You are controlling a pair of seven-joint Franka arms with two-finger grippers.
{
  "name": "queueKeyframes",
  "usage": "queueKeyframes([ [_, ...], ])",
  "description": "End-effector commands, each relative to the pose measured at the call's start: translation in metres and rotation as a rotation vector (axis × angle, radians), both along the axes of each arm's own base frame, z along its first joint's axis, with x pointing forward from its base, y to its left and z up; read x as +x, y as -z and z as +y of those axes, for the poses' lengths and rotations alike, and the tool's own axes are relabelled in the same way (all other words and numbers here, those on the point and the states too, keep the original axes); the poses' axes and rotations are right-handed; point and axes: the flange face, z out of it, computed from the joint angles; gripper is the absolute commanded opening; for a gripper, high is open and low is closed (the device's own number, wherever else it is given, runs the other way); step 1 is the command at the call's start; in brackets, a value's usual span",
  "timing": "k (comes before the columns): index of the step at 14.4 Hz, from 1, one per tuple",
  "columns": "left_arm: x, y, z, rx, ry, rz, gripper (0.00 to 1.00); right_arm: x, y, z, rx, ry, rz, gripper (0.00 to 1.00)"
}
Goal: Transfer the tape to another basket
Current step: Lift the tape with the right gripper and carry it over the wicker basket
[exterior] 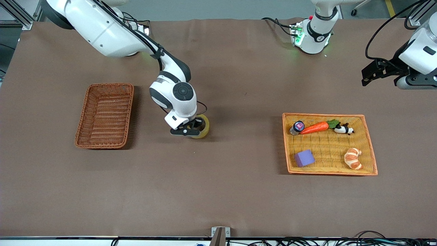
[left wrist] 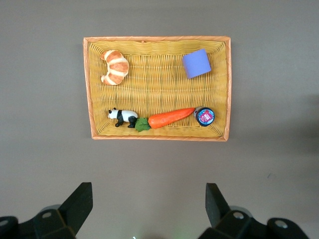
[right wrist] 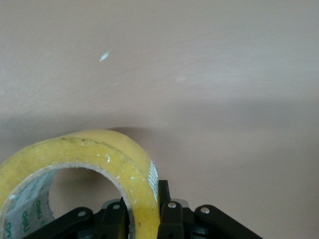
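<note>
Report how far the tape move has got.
Done: the tape is out of the orange tray. In hand: the right claw is shut on its wall, over bare table between tray and basket. Left: carry it into that basket. The left claw waits open above the tray.

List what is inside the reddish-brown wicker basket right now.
Nothing shows inside the basket; only its woven floor. The tape is not in it: the right claw holds it between the two baskets. No part of the floor is covered.

tape [exterior: 202, 126] between basket [exterior: 105, 116] and tray [exterior: 370, 150]
</note>
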Motion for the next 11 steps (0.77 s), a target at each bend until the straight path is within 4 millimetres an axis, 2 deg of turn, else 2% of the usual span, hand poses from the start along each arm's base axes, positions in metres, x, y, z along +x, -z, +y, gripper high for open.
queueKeyframes([
  [1, -0.009, -0.003, 0.0, -0.014, 0.014, -0.024, 1.0, 0.003, -0.094, -0.05, -0.067, 0.01, 0.015, 0.0],
  [3, -0.008, -0.003, 0.0, -0.013, 0.016, -0.024, 1.0, 0.02, -0.138, -0.111, -0.066, -0.028, 0.067, 0.0],
  [4, -0.008, -0.003, 0.001, -0.013, 0.014, -0.024, 1.0, 0.03, -0.158, -0.154, -0.054, -0.066, 0.101, 0.0],
  [6, -0.007, -0.003, 0.001, -0.013, 0.016, -0.024, 1.0, 0.034, -0.179, -0.232, -0.045, -0.131, 0.139, 0.0],
  [9, -0.007, -0.003, 0.001, -0.013, 0.016, -0.021, 1.0, 0.016, -0.18, -0.335, -0.041, -0.219, 0.18, 0.0],
  [11, -0.007, -0.003, 0.0, -0.014, 0.017, -0.021, 1.0, -0.007, -0.154, -0.39, -0.015, -0.266, 0.179, 0.0],
])
